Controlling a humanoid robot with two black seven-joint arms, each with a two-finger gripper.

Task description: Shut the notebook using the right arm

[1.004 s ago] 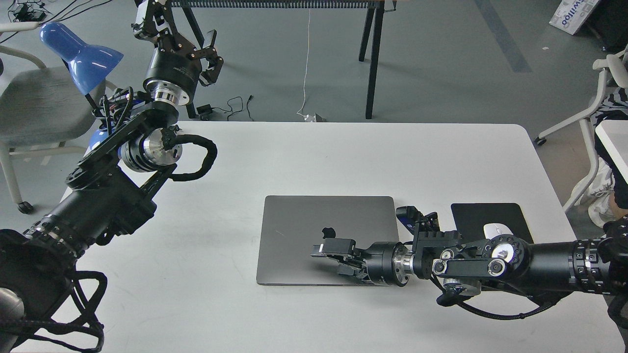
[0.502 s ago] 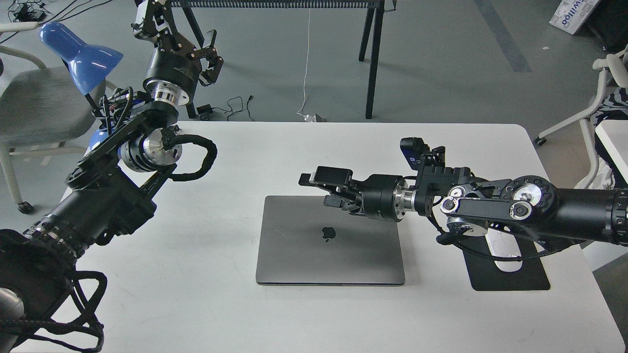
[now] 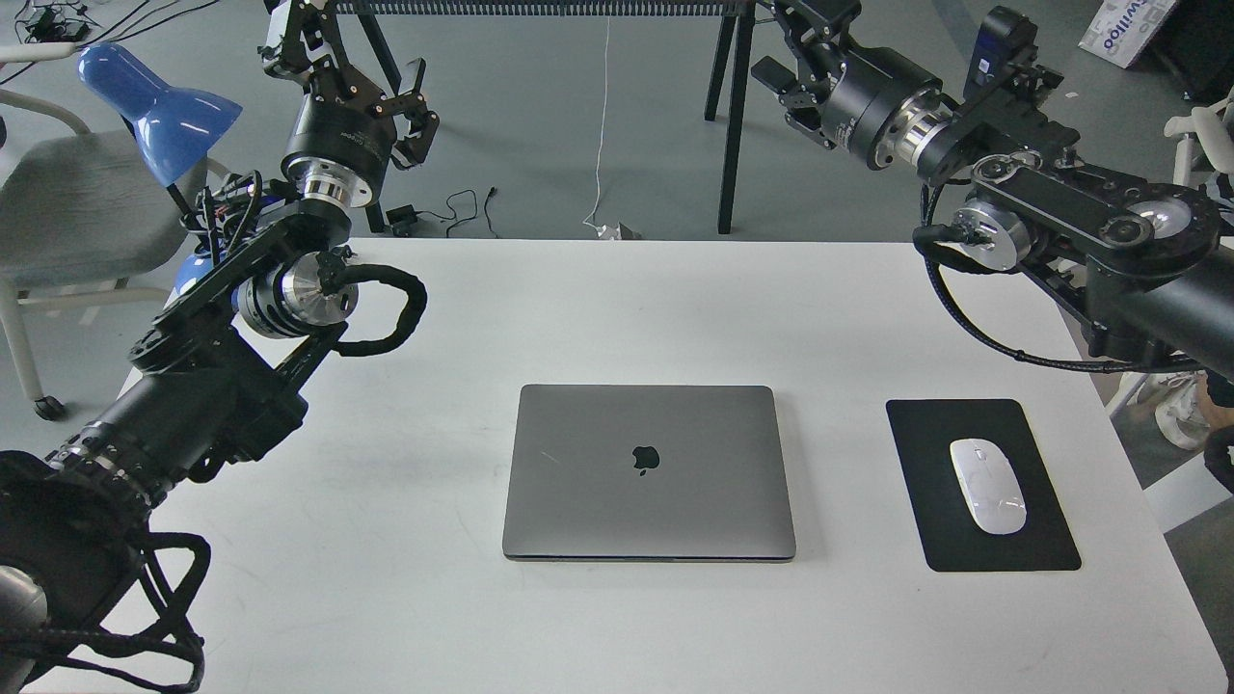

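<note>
Right gripper (image 3: 786,43) empty beyond table's far-right corner, opening unclear; notebook (image 3: 648,472) lies shut, so a careless return sweep could knock it.

Notebook (image 3: 649,472) mid-table (image 3: 434,598), mouse (image 3: 987,486) on mouse pad (image 3: 925,501) to its right.

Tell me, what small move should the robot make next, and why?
Probably none beyond resting its right arm. The laptop already lies shut flat on the table, logo up, and the right hand is raised well clear of it, beyond the table's far edge.
</note>
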